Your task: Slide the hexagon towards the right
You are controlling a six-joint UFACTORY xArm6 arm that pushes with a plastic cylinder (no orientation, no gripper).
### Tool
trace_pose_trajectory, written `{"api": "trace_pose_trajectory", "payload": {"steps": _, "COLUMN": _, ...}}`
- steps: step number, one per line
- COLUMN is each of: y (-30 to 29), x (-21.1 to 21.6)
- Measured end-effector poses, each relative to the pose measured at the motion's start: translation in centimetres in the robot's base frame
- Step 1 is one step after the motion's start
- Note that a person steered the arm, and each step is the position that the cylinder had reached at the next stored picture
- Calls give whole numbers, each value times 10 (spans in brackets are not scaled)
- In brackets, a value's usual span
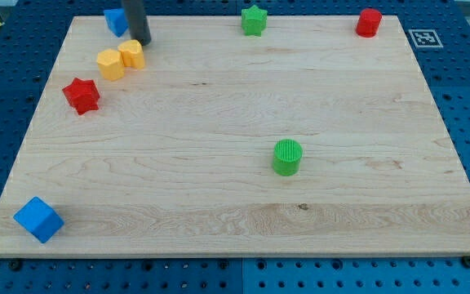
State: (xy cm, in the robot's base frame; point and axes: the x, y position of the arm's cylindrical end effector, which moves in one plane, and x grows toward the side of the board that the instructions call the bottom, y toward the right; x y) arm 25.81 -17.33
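Observation:
Two yellow blocks sit touching near the view's top left. The left one looks like a hexagon. The right one is rounder and I cannot tell its exact shape. My tip rests on the board just above and to the right of the right yellow block, close to it or touching it. A blue block stands just left of the rod at the board's top edge, partly hidden by the rod.
A red star lies below and left of the yellow blocks. A green star and a red block sit along the top edge. A green cylinder stands right of centre. A blue cube is at bottom left.

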Motion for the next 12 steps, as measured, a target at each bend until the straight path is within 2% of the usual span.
{"api": "trace_pose_trajectory", "payload": {"steps": 2, "y": -45, "x": 16}}
{"api": "trace_pose_trajectory", "payload": {"steps": 4, "y": -75, "x": 69}}
{"api": "trace_pose_trajectory", "payload": {"steps": 8, "y": 42, "x": 75}}
{"api": "trace_pose_trajectory", "payload": {"steps": 12, "y": 79, "x": 83}}
